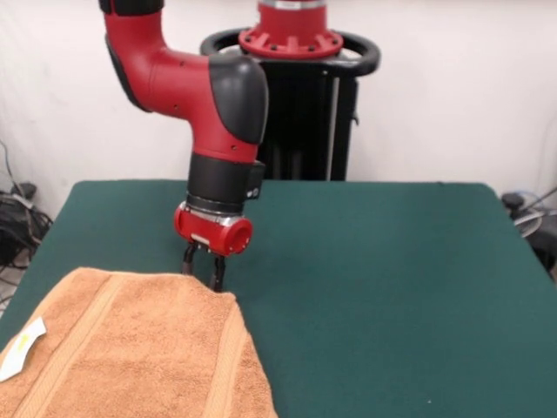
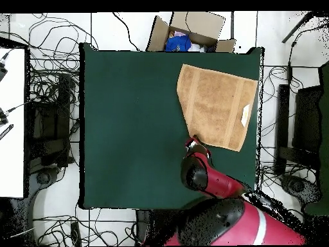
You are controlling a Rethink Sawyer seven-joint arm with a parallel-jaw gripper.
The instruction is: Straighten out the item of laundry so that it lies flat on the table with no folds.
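The item of laundry (image 1: 130,348), an orange-tan towel with woven bands and a white tag (image 1: 22,348), lies at the near left of the green table (image 1: 392,279). In the overhead view the item of laundry (image 2: 215,106) sits in the table's (image 2: 128,128) upper right part, with one side running slanted rather than square. My gripper (image 1: 202,270) points down at a tilt toward the towel's far edge, close to its corner. It is open, with green cloth showing between the fingers (image 1: 218,275). From above, the gripper (image 2: 193,139) shows only as a tip under the arm.
A cardboard box (image 2: 189,32) with blue stuff inside stands just beyond the table's top edge in the overhead view. Cables cover the floor around the table. The towel runs past the lower edge of the front view.
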